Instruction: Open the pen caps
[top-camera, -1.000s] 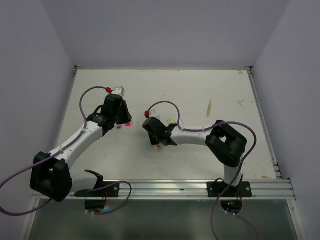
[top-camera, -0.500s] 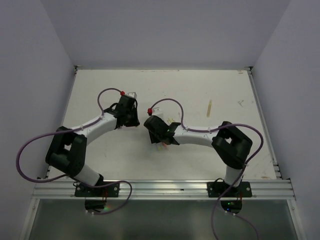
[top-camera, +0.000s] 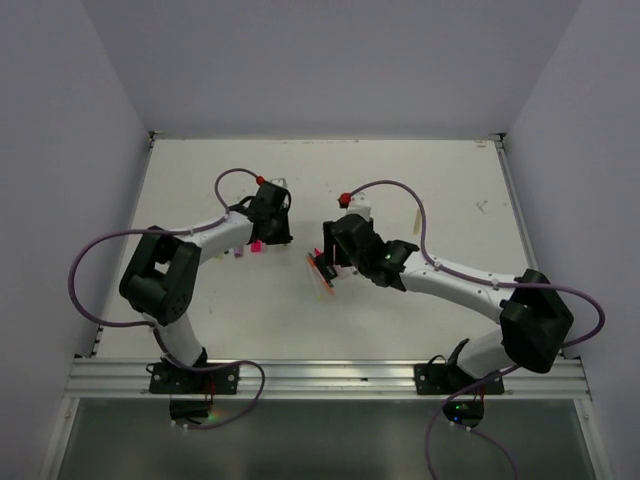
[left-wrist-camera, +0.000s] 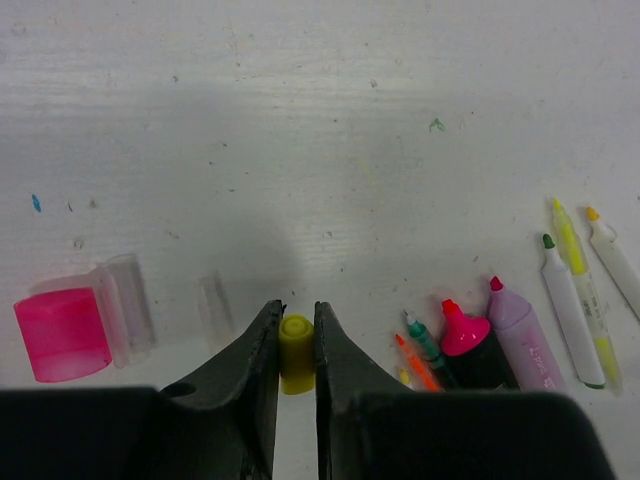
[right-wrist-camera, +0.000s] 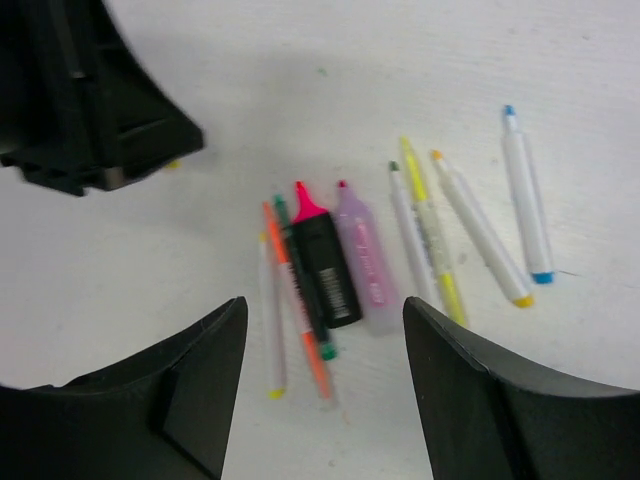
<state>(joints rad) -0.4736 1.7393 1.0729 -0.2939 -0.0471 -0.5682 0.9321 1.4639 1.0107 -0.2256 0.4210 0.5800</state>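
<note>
My white left arm with black joints (top-camera: 215, 235) folds at its elbow on the near left and reaches far and rightward toward the middle. My black two-fingered left gripper (left-wrist-camera: 297, 312) points down, its fingers nearly together and pinching a small yellow plastic cap (left-wrist-camera: 295, 350). My white right arm (top-camera: 455, 282) bends at the near right and stretches left. My black right gripper (right-wrist-camera: 322, 310) hangs with its fingers spread wide.

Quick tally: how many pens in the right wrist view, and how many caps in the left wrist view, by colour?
Pens: 9
Pink cap: 1
Pale clear caps: 2
Yellow cap, between the left claw fingers: 1
Total: 13
</note>
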